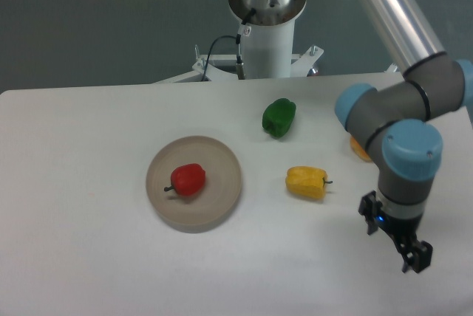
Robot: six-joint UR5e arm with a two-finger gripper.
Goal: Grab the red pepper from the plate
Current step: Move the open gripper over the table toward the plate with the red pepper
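**Red pepper on plate, gripper well off to the right**

From my remote view, going left to right: the red pepper [188,179] lies on its side on the beige plate [222,198], stem pointing left. Further right on the white table [74,146] sit a green pepper [279,117] and a yellow pepper [307,181], then an orange object [359,149] partly hidden behind the arm. My gripper [408,248] hangs far right, holding nothing; I cannot tell how far apart its fingers stand. I see no readable writing
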